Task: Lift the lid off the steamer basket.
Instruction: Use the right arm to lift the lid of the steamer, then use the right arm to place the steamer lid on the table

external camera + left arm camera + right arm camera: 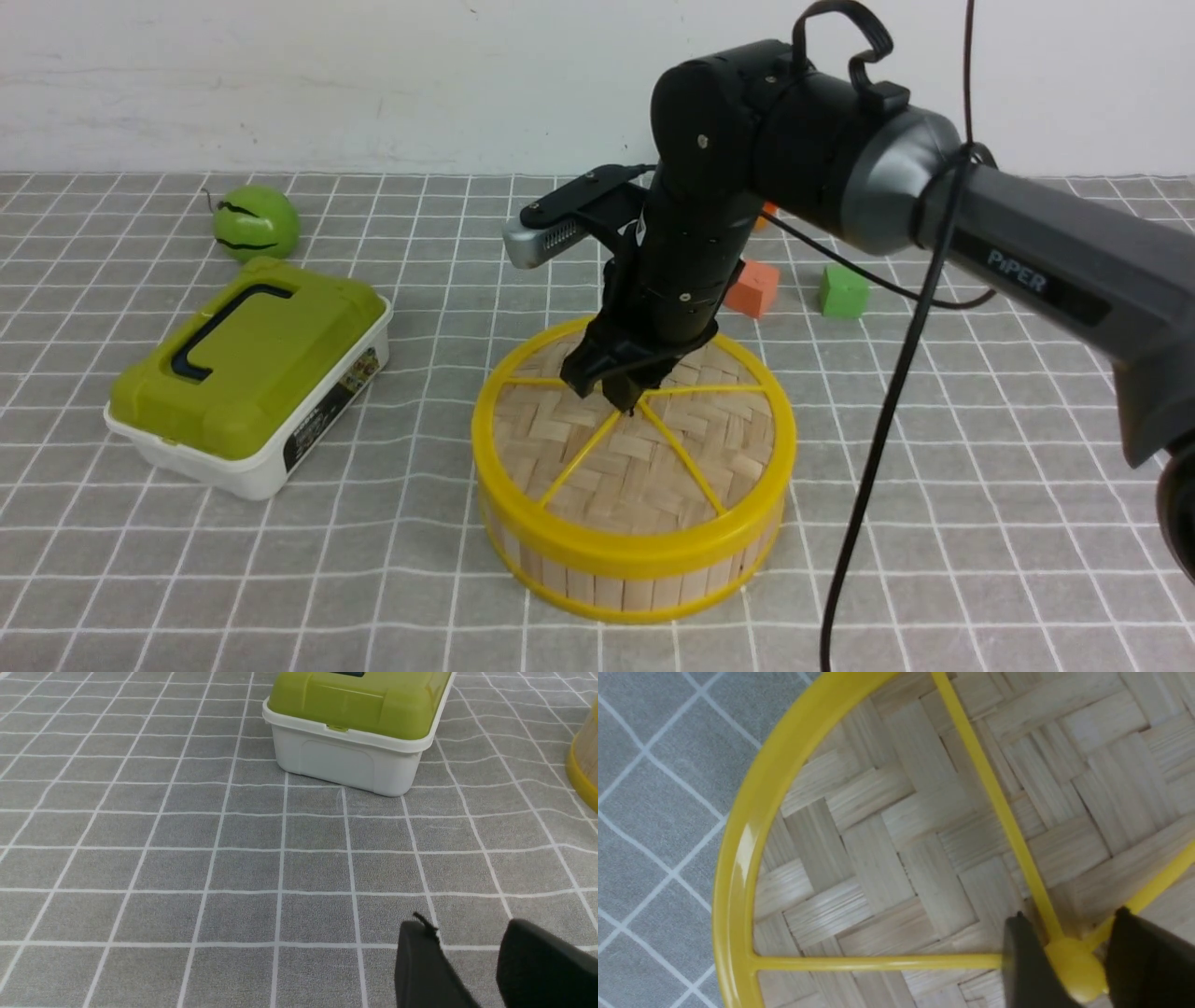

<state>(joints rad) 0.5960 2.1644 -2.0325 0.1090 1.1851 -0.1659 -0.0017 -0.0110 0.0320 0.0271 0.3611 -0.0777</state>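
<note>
In the front view, a counter (pixel 280 579) covered by grey, white-gridded cloth is seen before a white wall (pixel 327 75). The steamer basket (pixel 635 569) stands upright on it, and the lid (pixel 653 467) is seated flat and level on top, its round face turned upward with spokes radiating evenly. The right end effector (pixel 624 387) is lowered onto the lid's middle. A green-lidded box (pixel 247 373) is set left of the basket. In the left wrist view, the left end effector (pixel 467 961) is held parted and empty above the cloth, short of the box, the basket's wall beside it. In the right wrist view, the centre knob (pixel 1076 966) is gripped between both fingers.
</note>
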